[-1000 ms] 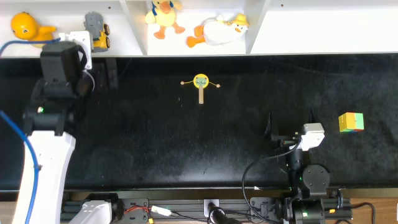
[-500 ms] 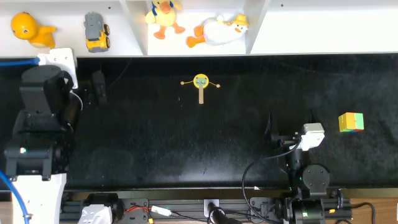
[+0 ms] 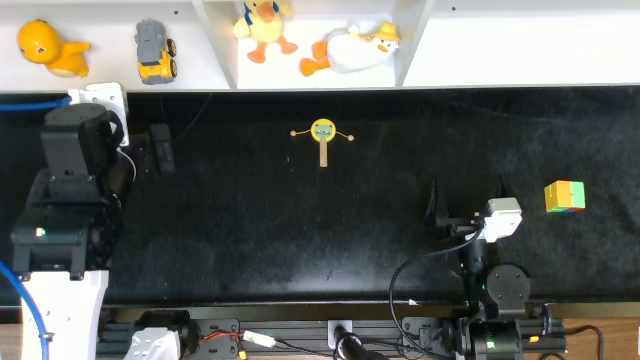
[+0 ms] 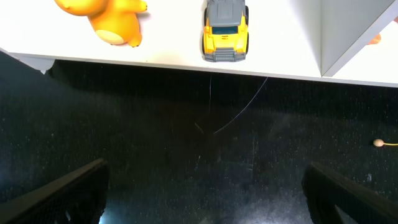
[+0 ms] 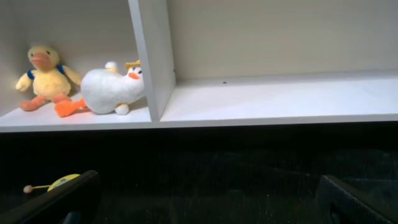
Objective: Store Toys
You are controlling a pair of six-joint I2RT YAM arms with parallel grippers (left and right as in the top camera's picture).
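Observation:
A yellow and grey toy truck [image 3: 155, 50] [image 4: 226, 28] and an orange duck [image 3: 50, 42] [image 4: 109, 17] stand in the white shelf's left compartment. The middle compartment holds a yellow plush duck [image 3: 264, 25] [image 5: 42, 76] and a white plush goose [image 3: 355, 48] [image 5: 111, 90]. On the black mat lie a yellow rattle drum on a stick [image 3: 323, 135] [image 5: 62, 182] and a multicoloured cube [image 3: 565, 196]. My left gripper [image 3: 155, 152] [image 4: 205, 199] hangs open over the mat in front of the truck, holding nothing. My right gripper [image 3: 467, 205] [image 5: 205, 202] stands open and empty near its base, left of the cube.
The white shelf [image 3: 500, 45] runs along the far edge, and its right compartment [image 5: 280, 99] is bare. A thin scratch or thread [image 4: 239, 112] marks the mat below the truck. A blue cable [image 3: 20, 75] loops by the left arm.
My left arm has drawn back from the shelf's left compartment, moving left and toward its base. The truck stays on the shelf, now uncovered. The right arm has not moved.

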